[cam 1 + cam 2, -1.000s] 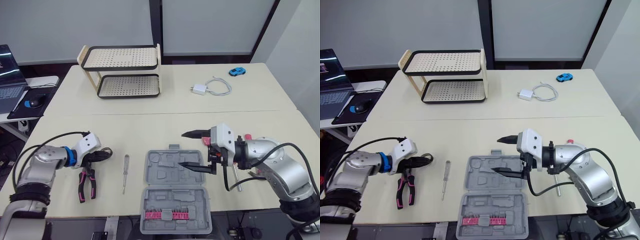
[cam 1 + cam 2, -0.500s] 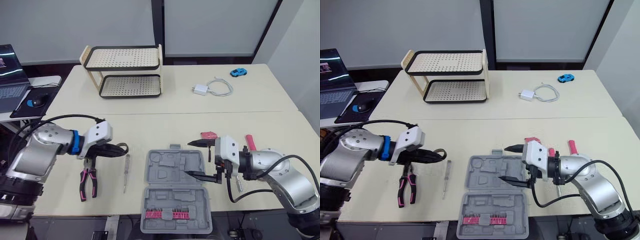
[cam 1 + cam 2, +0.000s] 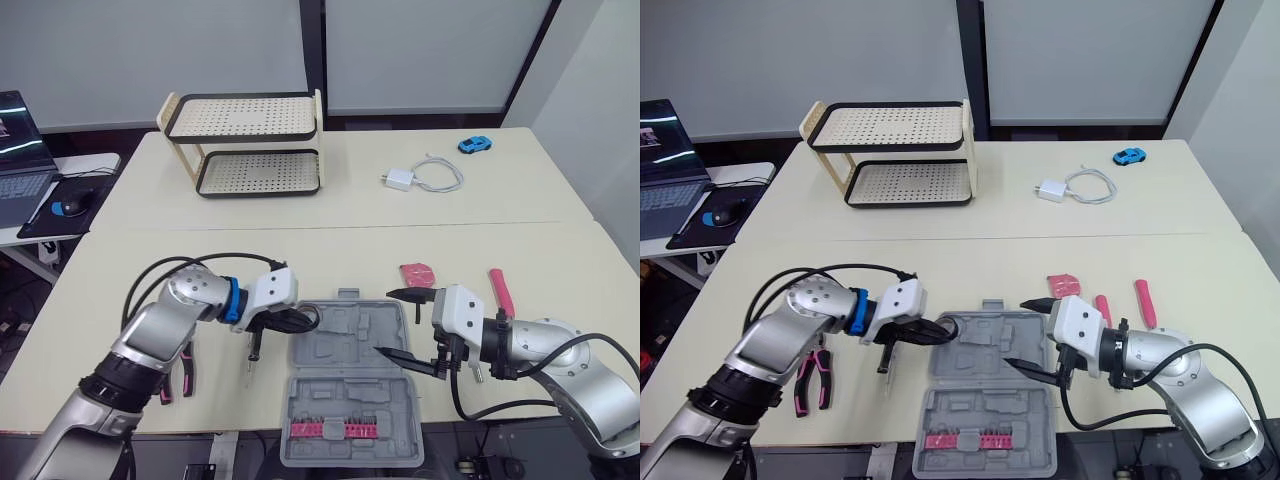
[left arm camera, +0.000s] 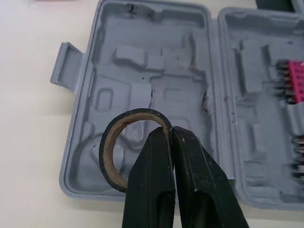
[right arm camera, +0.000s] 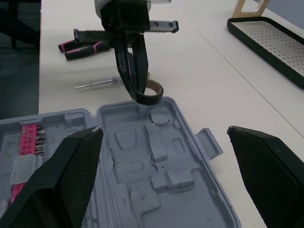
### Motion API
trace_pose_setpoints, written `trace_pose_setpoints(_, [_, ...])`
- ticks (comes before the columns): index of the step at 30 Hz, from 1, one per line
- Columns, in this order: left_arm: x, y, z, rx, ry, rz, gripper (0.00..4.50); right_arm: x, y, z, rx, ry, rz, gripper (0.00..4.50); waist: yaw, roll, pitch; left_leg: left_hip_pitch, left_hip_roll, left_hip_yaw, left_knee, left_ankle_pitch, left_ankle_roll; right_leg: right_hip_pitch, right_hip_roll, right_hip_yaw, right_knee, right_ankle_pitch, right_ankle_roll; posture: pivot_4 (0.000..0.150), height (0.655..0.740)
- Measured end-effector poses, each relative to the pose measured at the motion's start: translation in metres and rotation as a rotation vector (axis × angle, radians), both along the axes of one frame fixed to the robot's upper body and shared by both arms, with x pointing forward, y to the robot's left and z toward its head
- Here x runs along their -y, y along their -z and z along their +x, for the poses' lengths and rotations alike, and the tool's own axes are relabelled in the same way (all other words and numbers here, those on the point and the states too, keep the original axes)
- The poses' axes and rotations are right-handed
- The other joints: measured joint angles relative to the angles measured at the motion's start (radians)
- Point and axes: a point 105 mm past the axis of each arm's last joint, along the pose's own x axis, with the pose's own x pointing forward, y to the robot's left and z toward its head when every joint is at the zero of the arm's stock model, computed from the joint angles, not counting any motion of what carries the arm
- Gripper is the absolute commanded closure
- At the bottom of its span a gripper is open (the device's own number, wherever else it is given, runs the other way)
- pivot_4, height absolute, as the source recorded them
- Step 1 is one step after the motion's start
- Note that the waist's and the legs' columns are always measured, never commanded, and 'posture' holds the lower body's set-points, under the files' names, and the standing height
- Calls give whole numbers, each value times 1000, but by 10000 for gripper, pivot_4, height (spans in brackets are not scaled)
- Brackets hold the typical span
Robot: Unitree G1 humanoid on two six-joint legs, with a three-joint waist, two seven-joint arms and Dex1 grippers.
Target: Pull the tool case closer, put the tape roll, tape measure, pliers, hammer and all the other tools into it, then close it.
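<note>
Grey moulded plastic, the open tool case (image 3: 330, 400) lies at the table's near edge, with a row of pink bits (image 3: 345, 430) in its nearer half. Over the far half's left corner, the left gripper (image 4: 170, 132) is pinched shut on the wall of the black tape roll with a brown core (image 4: 135, 114), which hangs above the case. The roll looks light and stiff, so a pinch through its wall should suffice, though it may swivel in the grip. It is probably best lowered flat into a recess.

The right gripper (image 3: 385, 321) hovers wide open and empty over the case's right side. Left of the case lie a slim screwdriver (image 5: 99, 84) and pink-handled pliers (image 3: 803, 385); to the right, a small pink object (image 3: 417, 273) and a pink handle (image 3: 500, 290). Farther off stand a two-tier perforated rack (image 3: 255, 150), a white charger with cable (image 3: 398, 180) and a blue toy car (image 3: 474, 144).
</note>
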Motion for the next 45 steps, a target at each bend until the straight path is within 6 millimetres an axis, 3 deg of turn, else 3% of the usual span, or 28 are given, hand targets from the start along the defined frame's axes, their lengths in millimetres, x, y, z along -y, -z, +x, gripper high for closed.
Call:
trace_pose_setpoints(17, [5, 17, 24, 70, -63, 13, 44695, -3, -8, 4, 13, 27, -8, 0, 1, 0, 0, 0, 0, 0, 1, 0, 0, 0, 0, 0, -1, 0, 0, 1500, 7400])
trace_pose_setpoints(45, [3, 32, 25, 56, -73, 58, 44695, -4, -6, 0, -2, 25, -9, 0, 1, 0, 0, 0, 0, 0, 1, 0, 0, 0, 0, 0, 0, 0, 0, 1500, 7400])
